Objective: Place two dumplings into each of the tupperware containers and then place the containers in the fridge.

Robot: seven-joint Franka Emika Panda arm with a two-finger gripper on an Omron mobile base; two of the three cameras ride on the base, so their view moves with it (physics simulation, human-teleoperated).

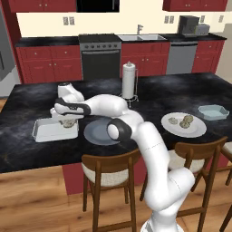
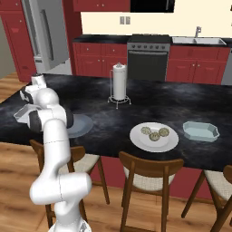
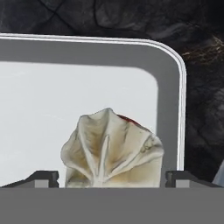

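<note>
**Dumpling dropped into white tub**

Below the claw lay the smooth, rounded white tub on the mottled black counter. Its jaws stood apart, flanking a pleated tan dumpling inside. Seemingly a release; next, lifting clear toward the plate of dumplings.

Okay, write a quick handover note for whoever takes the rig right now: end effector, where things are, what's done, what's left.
End effector: open, over the white container, straddling a dumpling that sits inside the tub near its corner; whether it is fully released I cannot tell.
Three dumplings wait on the white plate.
Blue-green container beside that plate looks empty.
Grey plate next to the white container.
Fridge is behind the island, door open.
Left: the white tub's second dumpling if not in, two into the blue-green one, both tubs to the fridge.
</note>
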